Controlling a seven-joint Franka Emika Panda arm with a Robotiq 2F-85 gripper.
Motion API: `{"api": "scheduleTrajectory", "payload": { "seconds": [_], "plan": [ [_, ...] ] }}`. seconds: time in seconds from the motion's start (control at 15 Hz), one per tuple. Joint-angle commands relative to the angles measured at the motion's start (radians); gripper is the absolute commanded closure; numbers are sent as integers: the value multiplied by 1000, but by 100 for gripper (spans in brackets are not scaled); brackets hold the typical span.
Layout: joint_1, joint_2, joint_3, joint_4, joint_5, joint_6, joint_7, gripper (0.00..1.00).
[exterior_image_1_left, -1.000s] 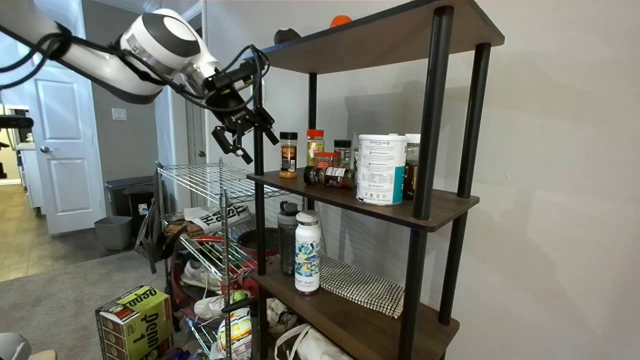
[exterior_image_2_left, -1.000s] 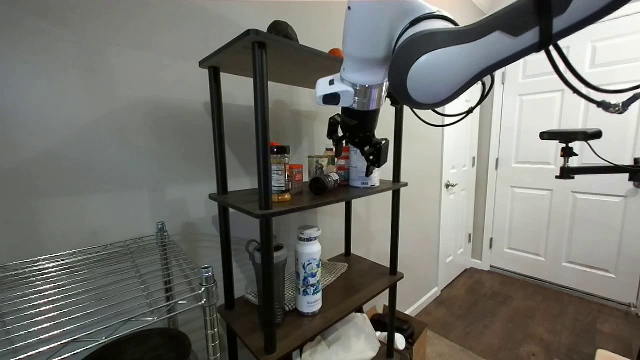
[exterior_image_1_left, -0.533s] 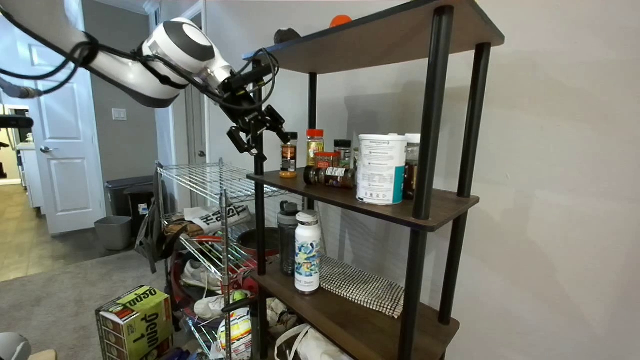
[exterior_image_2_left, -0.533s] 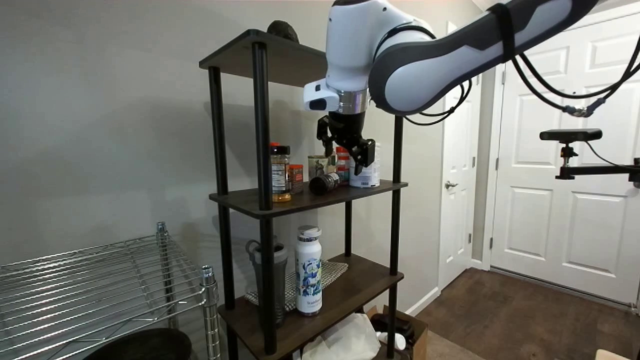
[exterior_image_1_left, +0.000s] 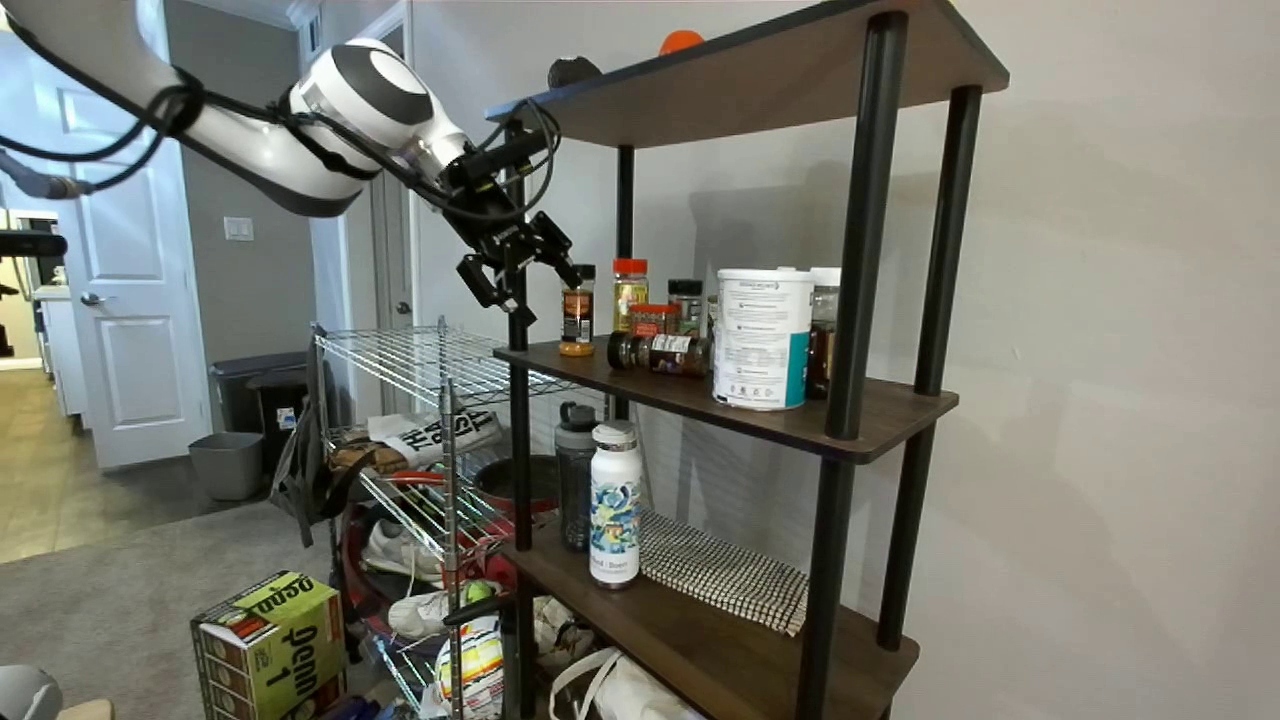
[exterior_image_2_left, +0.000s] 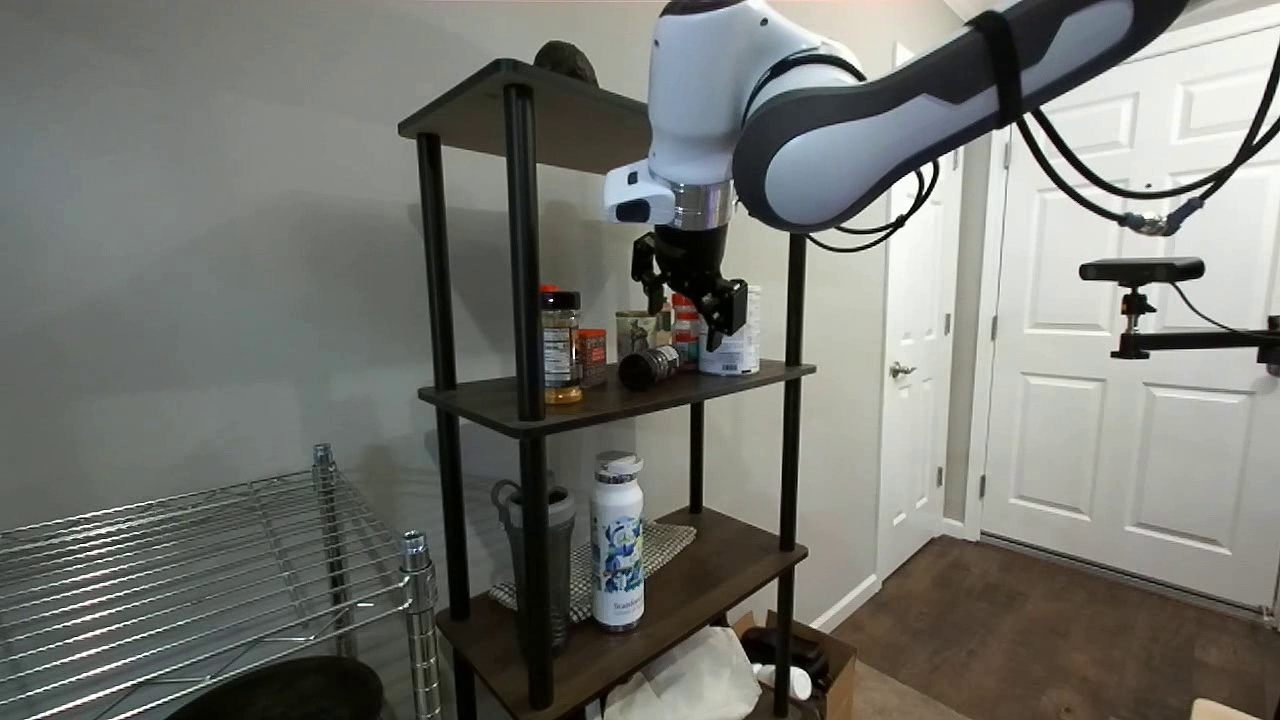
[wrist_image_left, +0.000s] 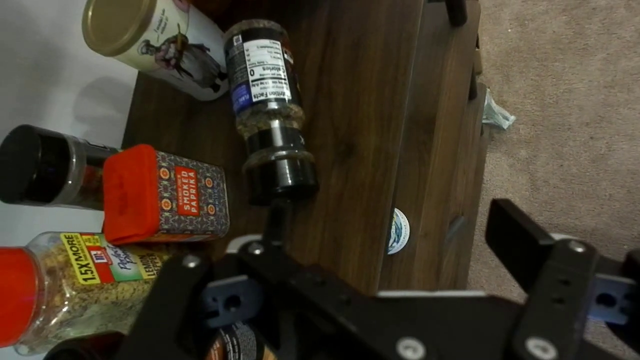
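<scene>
1. From where I stand, the claw (wrist_image_left: 392, 217) hangs above the level of the desk (wrist_image_left: 350, 150), low in the wrist view. Its fingers are spread well apart with nothing between them, presumably because it carries nothing.
2. Nearest it is the jar (wrist_image_left: 265, 70), on its side on the desk at the upper middle of that view, cap pointing down the frame toward one finger. Whether finger and cap touch there, I cannot tell.
3. The can (wrist_image_left: 170, 55), upper left, stands just beside the jar and likely keeps it from rolling back.
4. The tin (wrist_image_left: 192, 197), left of centre, and the pepper (wrist_image_left: 95, 290), lower left, stand upright near the wall (wrist_image_left: 50, 85), probably just stored out of the way.
5. Compared with a second ago, the claw (exterior_image_1_left: 551, 300) sits farther right in an exterior view, a fingertip overlapping the shaker (exterior_image_1_left: 577, 325) near the middle of that frame. Against half a second ago it has hardly shifted. Jar, tin and shaker are where they were.
</scene>
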Motion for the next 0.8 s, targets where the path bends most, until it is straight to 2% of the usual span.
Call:
{"api": "scheduleTrajectory", "payload": {
  "seconds": [0.0, 0.73],
  "plan": [
    [-10, -2, 1, -5, 10, 4, 1, 0],
    [-19, 74, 4, 75, -27, 2, -2, 0]
  ]
}}
